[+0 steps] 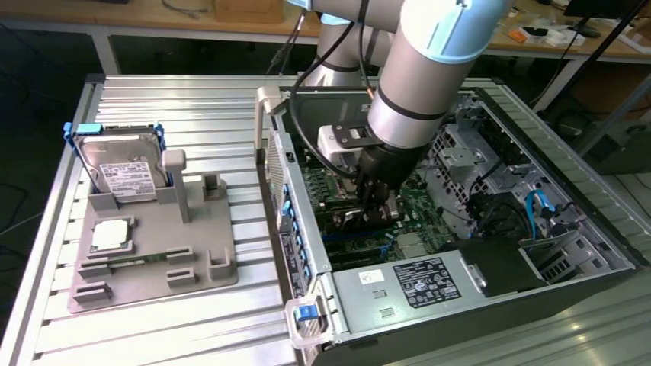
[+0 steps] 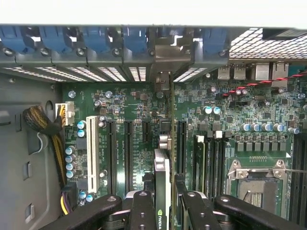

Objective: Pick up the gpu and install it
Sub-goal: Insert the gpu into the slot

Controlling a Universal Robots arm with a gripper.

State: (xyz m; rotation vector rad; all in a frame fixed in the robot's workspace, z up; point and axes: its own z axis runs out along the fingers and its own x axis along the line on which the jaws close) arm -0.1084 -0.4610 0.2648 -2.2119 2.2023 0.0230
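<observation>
The gpu (image 2: 162, 179) is a thin dark card seen edge-on, standing upright over the green motherboard (image 2: 129, 105) among the black expansion slots. Its metal end bracket (image 2: 165, 60) reaches the slotted rear wall of the case. My gripper (image 2: 168, 211) is shut on the card, one black finger (image 2: 143, 211) on each flat side. In the exterior view the gripper (image 1: 371, 204) is lowered into the open computer case (image 1: 569, 198), with the gpu (image 1: 354, 215) just visible under the fingers, close to the board.
A hard drive (image 1: 122, 171) and a small square chip (image 1: 110, 235) sit in the grey fixture (image 1: 152, 274) at the exterior view's left. Inside the case are the power supply (image 1: 422, 280), the CPU socket (image 2: 256, 184), a white slot (image 2: 92, 146) and cables (image 2: 43, 124).
</observation>
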